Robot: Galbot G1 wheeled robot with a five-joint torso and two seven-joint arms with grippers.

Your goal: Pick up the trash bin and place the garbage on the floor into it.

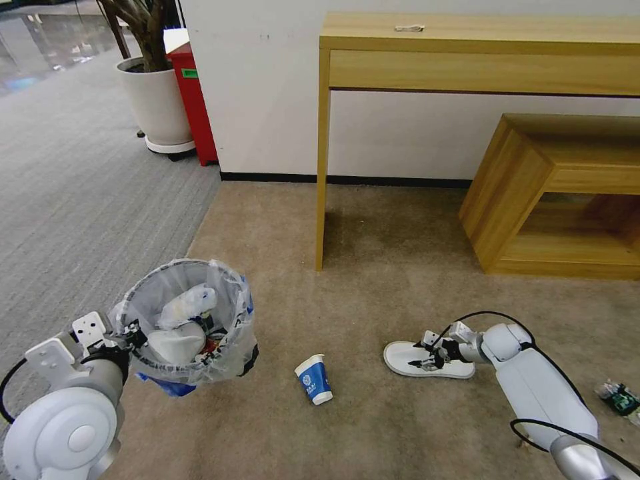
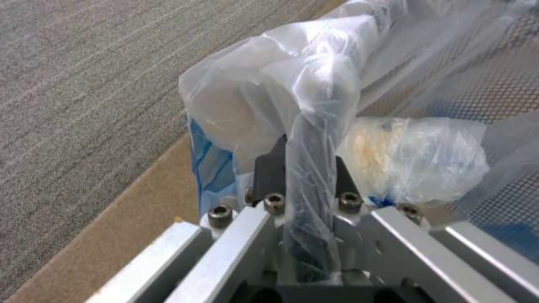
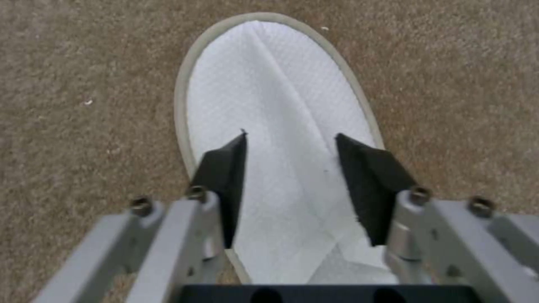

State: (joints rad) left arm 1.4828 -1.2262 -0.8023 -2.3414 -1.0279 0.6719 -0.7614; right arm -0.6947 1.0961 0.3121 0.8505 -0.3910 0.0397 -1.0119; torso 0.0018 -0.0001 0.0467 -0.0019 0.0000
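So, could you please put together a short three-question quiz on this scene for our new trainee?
1. True or false: the left gripper is shut on the trash bin rim.
2. The right gripper is open over which item? A) paper cup B) white slipper C) bottle
3. Fill in: the paper cup lies on the beige ____.

Key: 1 true; 2 B; 3 carpet.

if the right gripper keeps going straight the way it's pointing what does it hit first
Most likely the white slipper. The right gripper is open, its fingers straddling the slipper's folded upper, with carpet beneath. How much gap remains above the fabric is hard to judge.
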